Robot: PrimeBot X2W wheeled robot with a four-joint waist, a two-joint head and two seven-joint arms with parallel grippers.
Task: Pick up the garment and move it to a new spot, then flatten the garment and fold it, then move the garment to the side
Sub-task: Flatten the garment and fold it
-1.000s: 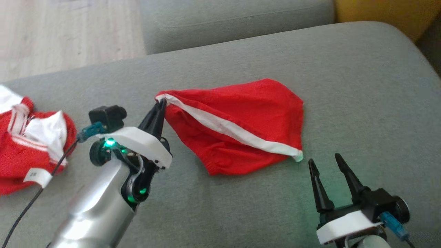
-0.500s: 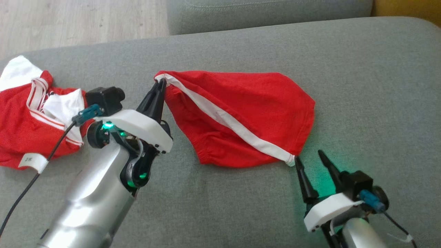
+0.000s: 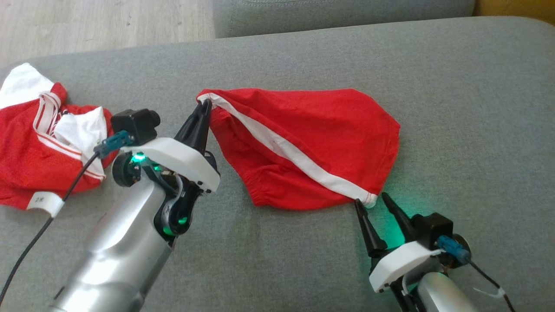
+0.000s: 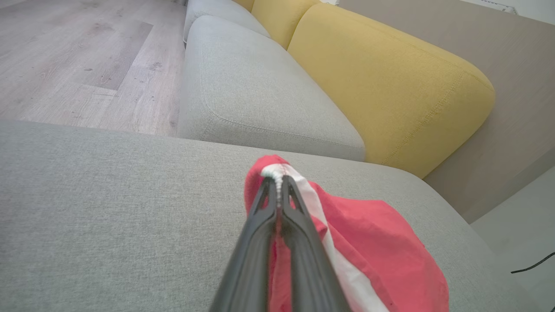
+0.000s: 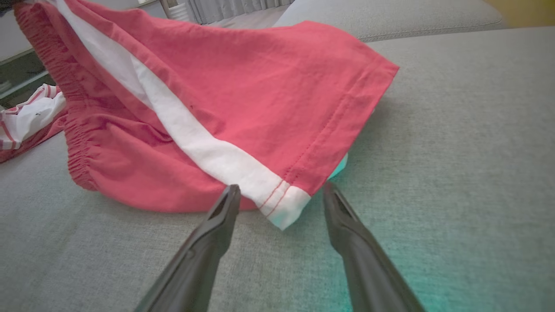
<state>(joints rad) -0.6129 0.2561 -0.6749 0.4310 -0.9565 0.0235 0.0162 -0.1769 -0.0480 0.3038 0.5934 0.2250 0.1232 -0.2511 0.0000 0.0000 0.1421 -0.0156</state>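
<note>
The broad grey fabric sofa cushion point(image 3: 455, 108) carried everything. The red cotton shorts with 1 white side stripe point(image 3: 321, 125) lay ahead of both grippers, their long axis running along that stripe from one gripper's tips to the other's. A crumpled red-and-white garment point(image 3: 39, 151) lay well off the left gripper's outer side. The left gripper point(image 3: 203, 113) was pressed together, pinching the waistband end of the stripe. The right gripper point(image 3: 370, 198) stood spread, its 2 fingers flanking the white hem corner point(image 5: 284, 208) just ahead, ungripped. The right arm seemed nearer; a short advance and closing looked enough.
</note>
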